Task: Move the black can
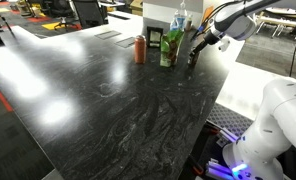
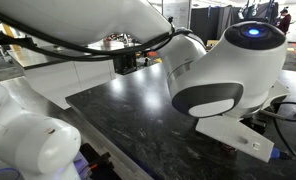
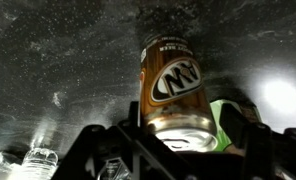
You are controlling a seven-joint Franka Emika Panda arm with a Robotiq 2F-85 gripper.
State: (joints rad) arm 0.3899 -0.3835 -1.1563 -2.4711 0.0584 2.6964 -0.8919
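Note:
The black can [image 3: 174, 85] is a dark brown drink can with an oval logo and a pale metallic top. It stands upright on the dark marbled table [image 1: 118, 110]. In the wrist view it sits between my gripper's fingers [image 3: 183, 150]. The left finger is close to its side, and a gap shows at the right finger. In an exterior view my gripper [image 1: 195, 52] is low over the table's far right part and hides most of the can. It sits just beside the green packet [image 1: 171, 45]. The gripper is open around the can.
An orange-red can [image 1: 140, 48] stands on the other side of the green packet [image 3: 228, 115]. A clear bottle [image 1: 178, 20] rises behind them. Clear plastic bottles [image 3: 33, 160] show at the wrist view's lower left. The table edge [image 1: 228, 75] is close to the gripper. The robot's body [image 2: 228, 60] fills the other exterior view.

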